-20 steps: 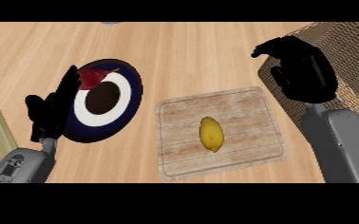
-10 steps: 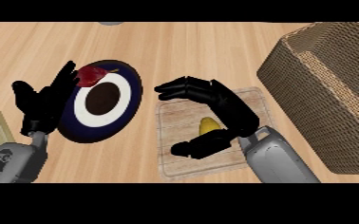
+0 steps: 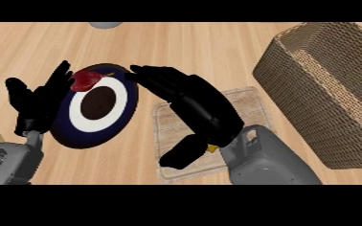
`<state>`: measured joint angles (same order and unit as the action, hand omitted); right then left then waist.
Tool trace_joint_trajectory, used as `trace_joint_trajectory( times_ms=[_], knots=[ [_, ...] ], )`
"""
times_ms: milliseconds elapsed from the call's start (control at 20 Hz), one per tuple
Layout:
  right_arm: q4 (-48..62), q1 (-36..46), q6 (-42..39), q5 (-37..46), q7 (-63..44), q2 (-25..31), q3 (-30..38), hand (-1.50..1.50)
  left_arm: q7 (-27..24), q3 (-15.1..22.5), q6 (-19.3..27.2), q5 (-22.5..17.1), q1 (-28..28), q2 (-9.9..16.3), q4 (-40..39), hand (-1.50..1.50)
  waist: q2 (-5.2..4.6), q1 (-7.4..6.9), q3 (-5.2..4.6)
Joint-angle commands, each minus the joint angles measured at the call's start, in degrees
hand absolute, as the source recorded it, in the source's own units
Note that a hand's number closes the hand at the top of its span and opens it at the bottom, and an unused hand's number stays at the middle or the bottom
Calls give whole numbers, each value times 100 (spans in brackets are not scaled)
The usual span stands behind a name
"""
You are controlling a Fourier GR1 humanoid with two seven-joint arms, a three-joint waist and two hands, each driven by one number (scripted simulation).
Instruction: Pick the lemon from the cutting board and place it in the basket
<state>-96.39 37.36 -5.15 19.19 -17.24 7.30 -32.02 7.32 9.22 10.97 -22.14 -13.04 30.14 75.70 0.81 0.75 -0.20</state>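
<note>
The pale wooden cutting board (image 3: 249,106) lies on the counter at centre. My right hand (image 3: 201,107) is spread low over it, fingers fairly straight and pointing up-left, thumb out toward the board's near-left corner. Only a yellow sliver of the lemon (image 3: 211,148) shows under the heel of that hand; the rest is hidden. I cannot see whether the palm touches it. The tall woven basket (image 3: 314,84) stands at the right, just beyond the board's right edge. My left hand (image 3: 35,101) rests open, fingers up, at the left edge.
A navy plate (image 3: 99,131) with a white ring and brown centre sits left of the board, with a red item (image 3: 86,80) on its far rim. A grey round object (image 3: 106,25) peeks in at the top. Bare wooden counter stretches behind the board.
My right hand has come further left over the board, now covering nearly all of the lemon. The basket shows larger at the right. The left hand stays put.
</note>
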Motion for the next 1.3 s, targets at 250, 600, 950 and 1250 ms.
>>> trace_joint_trajectory(
  times_ms=[250,600,950,1250],
  knots=[
    [-166,1745,-2002,30,-2846,1113,990,-150,67,-79,-65,-19,-15,-1,66,0,-13,17,8],
    [-142,2040,-3877,-2184,-3868,1374,1729,-150,-17,-67,35,155,33,-157,-5,0,-34,22,14],
    [-894,1161,-4048,-3612,-3894,2138,2430,-150,59,-250,-169,152,371,-53,330,0,-41,4,20],
    [-1699,-163,-3626,-3184,-3066,2274,2878,-150,44,-380,-303,257,340,-199,342,0,-67,-54,23]
  ],
)
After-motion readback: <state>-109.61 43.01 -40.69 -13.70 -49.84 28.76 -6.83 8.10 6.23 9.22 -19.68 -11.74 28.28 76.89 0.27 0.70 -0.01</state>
